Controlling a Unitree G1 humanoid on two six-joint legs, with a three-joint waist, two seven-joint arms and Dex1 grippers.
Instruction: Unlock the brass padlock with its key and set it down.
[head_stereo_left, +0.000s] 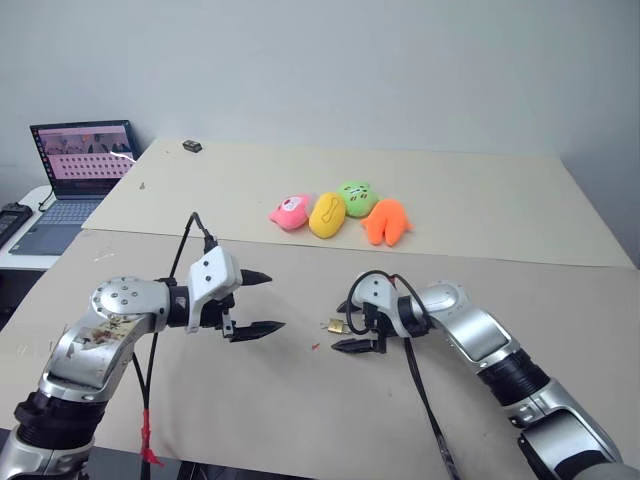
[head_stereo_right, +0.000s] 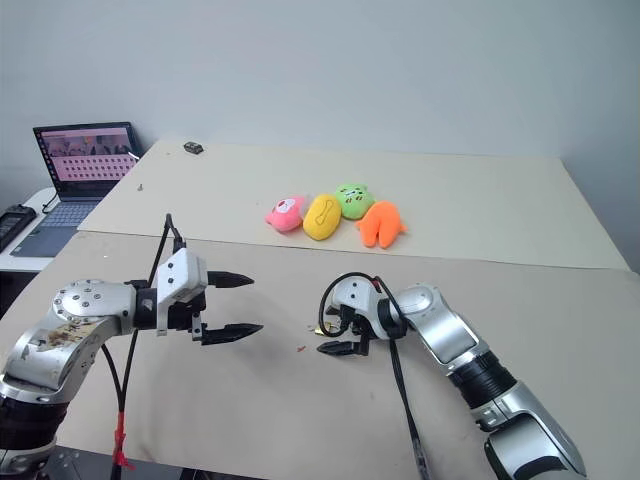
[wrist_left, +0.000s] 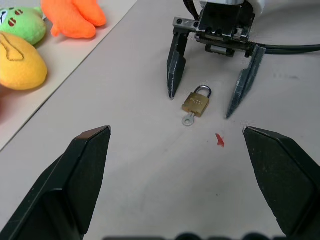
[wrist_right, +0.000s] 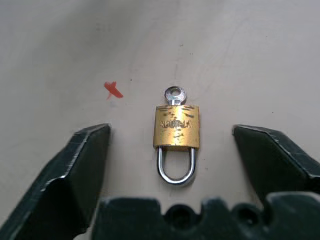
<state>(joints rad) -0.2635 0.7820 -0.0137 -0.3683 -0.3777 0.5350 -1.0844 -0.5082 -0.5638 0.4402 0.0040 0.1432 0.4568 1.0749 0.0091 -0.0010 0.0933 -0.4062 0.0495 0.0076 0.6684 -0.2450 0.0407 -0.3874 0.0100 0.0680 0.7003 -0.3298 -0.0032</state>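
Lying flat on the table, the brass padlock sits between the spread fingers of the right gripper, touching neither one. Its key is seated in the bottom of the body, head sticking out away from that gripper, while the shackle loop points back toward it. Whether the shackle is sprung I cannot tell; in the right wrist view both legs seem to run into the body. The right jaws stand wide and empty, low over the lock, which reads to me as a hand straddling its object (either just let go or about to take it).

The left gripper hangs a little apart, above the table, jaws also wide and holding nothing, aimed toward the lock, probably placed to work the key. A small red mark lies just beside the lock.
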